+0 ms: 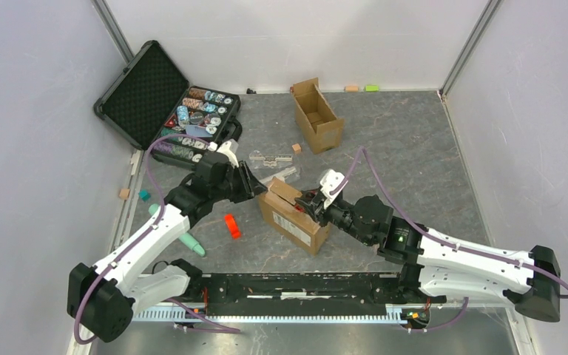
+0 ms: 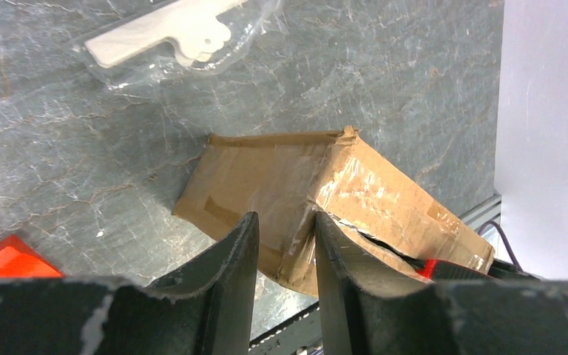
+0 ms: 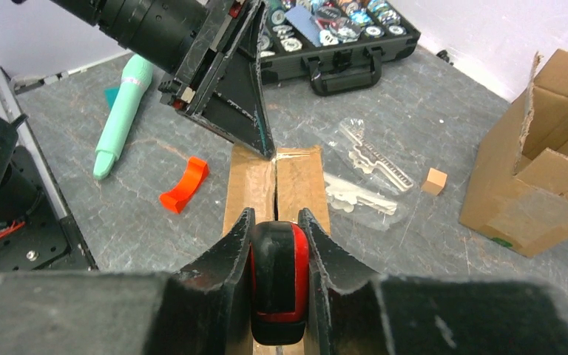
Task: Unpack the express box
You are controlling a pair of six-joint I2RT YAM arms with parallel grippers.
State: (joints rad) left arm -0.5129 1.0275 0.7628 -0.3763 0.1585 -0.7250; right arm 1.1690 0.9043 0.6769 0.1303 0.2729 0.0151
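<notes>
The express box (image 1: 296, 222) was crowded on two sides: the left tool (image 1: 259, 189), fingers slightly apart, touched its far end, and the right tool (image 3: 276, 214), its gap filled by a red-and-black object (image 3: 279, 281), hung over its top. An orange curved piece (image 1: 231, 225) lay near its left side and a clear bag of wooden parts (image 1: 274, 159) just behind. Bare worktop (image 1: 407, 163) lay open to the right, while the open cardboard box (image 1: 316, 115) and poker chip case (image 1: 170, 111) blocked the back.
</notes>
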